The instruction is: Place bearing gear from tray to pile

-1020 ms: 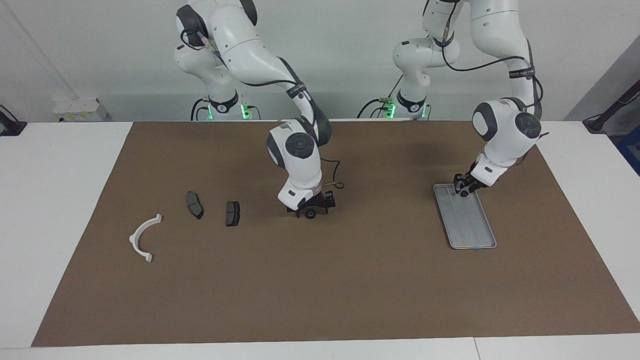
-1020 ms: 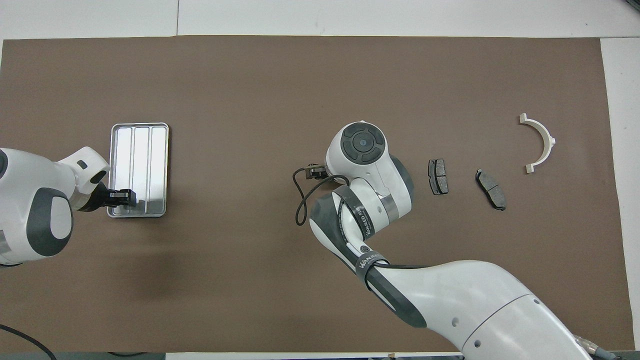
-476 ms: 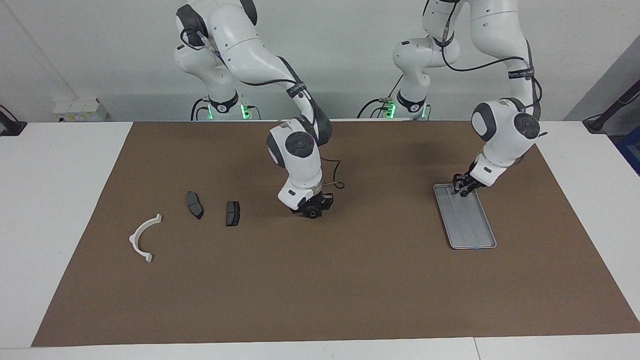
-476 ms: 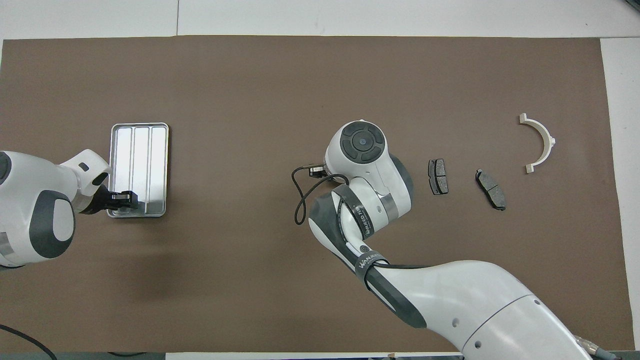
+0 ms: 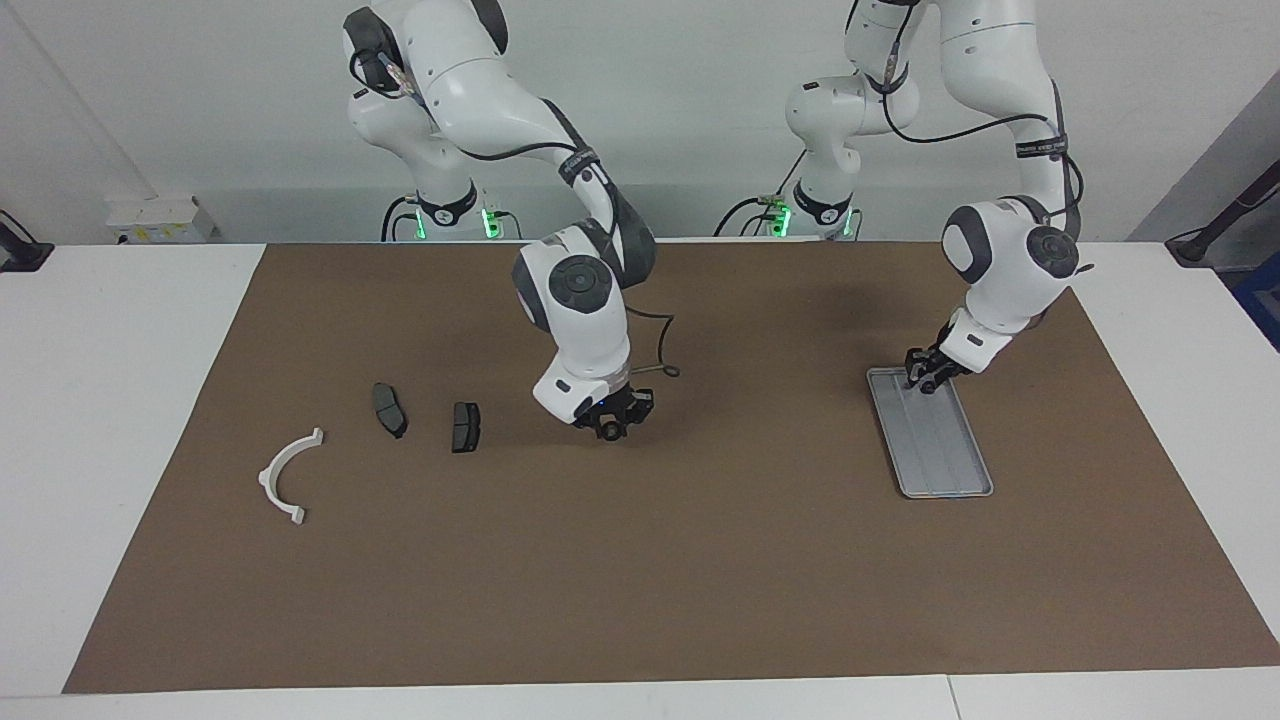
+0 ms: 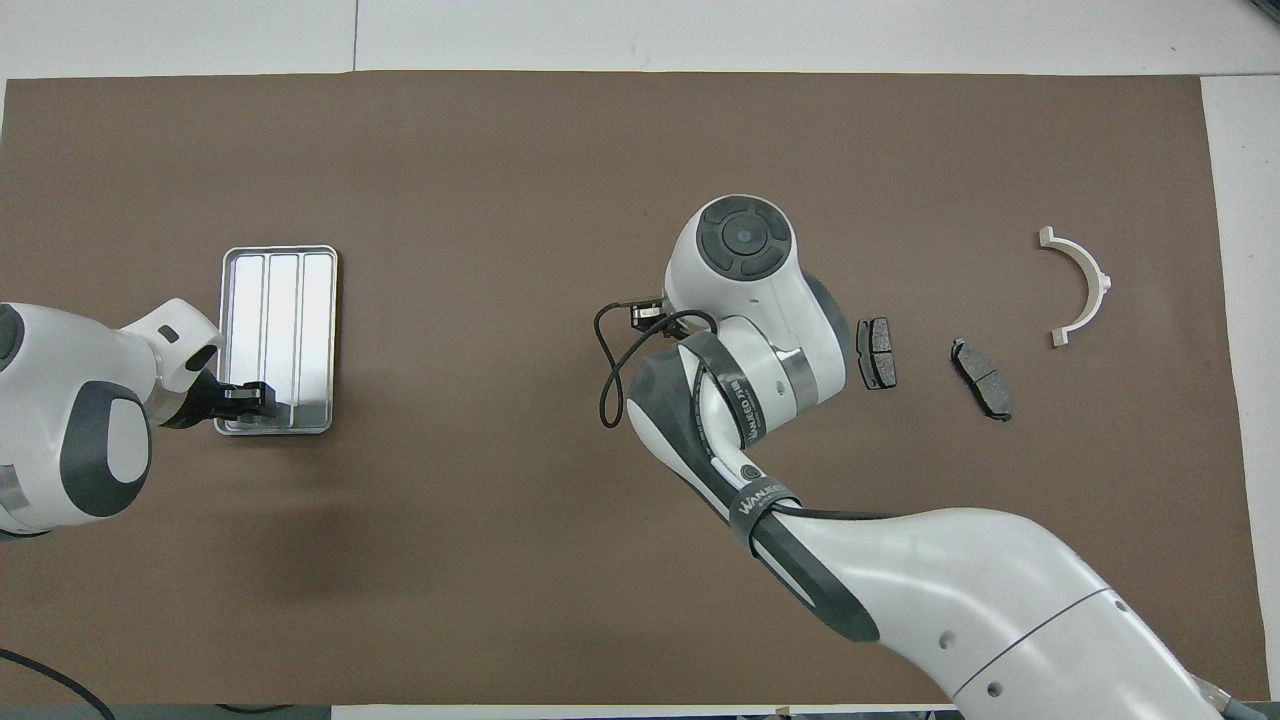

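Observation:
The bearing gear [image 5: 607,432], small, dark and round, is in my right gripper [image 5: 611,423], which is shut on it low over the brown mat, beside the nearer brake pad of the pile. In the overhead view the right wrist hides both. The pile is two dark brake pads [image 5: 465,426] [image 5: 389,409] [image 6: 876,353] [image 6: 982,377] and a white curved bracket [image 5: 285,480] [image 6: 1080,285]. The ribbed silver tray [image 5: 940,450] [image 6: 280,300] lies toward the left arm's end with nothing in it. My left gripper [image 5: 918,378] [image 6: 245,395] is at the tray's end nearer the robots.
A brown mat [image 5: 700,560] covers most of the white table. A black cable loop [image 6: 610,380] hangs off the right wrist. Between the tray and the right gripper only bare mat shows.
My right gripper has shut on the bearing gear that lay on the mat and has risen a little with it. The left gripper stays at the tray.

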Robot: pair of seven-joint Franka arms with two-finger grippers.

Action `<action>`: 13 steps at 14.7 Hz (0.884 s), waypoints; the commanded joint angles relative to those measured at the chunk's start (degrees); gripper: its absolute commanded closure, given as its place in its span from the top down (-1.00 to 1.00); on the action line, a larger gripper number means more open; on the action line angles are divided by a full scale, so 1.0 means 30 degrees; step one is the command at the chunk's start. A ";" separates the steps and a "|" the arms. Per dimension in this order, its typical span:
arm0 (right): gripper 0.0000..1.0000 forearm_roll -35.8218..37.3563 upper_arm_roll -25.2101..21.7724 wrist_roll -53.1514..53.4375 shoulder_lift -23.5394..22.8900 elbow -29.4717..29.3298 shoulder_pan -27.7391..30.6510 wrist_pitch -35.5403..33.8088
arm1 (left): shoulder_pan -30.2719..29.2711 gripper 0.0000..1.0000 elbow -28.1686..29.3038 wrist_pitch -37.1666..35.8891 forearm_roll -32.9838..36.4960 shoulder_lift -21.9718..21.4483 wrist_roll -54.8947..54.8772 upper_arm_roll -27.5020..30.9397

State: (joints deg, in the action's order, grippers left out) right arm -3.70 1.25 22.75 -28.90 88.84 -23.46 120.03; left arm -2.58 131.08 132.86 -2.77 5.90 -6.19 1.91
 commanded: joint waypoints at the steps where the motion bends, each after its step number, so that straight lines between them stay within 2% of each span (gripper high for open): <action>1: -1.00 -0.0085 0.0168 -0.3232 0.0725 -0.0404 0.2418 -0.0721 | -0.0048 -0.01 0.0457 0.0655 0.0075 -0.0121 0.0278 -0.0080; 4: -1.00 -0.0056 0.0197 -0.6984 0.0845 -0.1628 0.4970 -0.2324 | -0.0078 -0.02 0.0457 0.0801 0.0075 0.0056 0.0307 -0.0051; 7: -1.00 0.0002 0.0197 -1.1176 0.0640 -0.1869 0.7286 -0.2393 | -0.0078 -0.06 0.0486 0.0801 0.0075 0.0085 0.0278 -0.0051; 11: -1.00 0.1203 0.0197 -1.3234 0.0552 -0.0788 0.8842 -0.1135 | -0.0078 -0.75 0.0457 0.0714 0.0075 0.0085 0.0249 -0.0051; 13: -1.00 0.1233 0.0197 -1.3705 0.0261 -0.0115 0.9398 -0.0170 | -0.0078 -1.00 0.0253 0.0538 0.0075 0.0085 0.0249 -0.0051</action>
State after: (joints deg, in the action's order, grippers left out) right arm -0.87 0.90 -16.54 -27.64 85.94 3.11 116.25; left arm -2.60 131.28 133.51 -2.72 6.10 -6.09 2.12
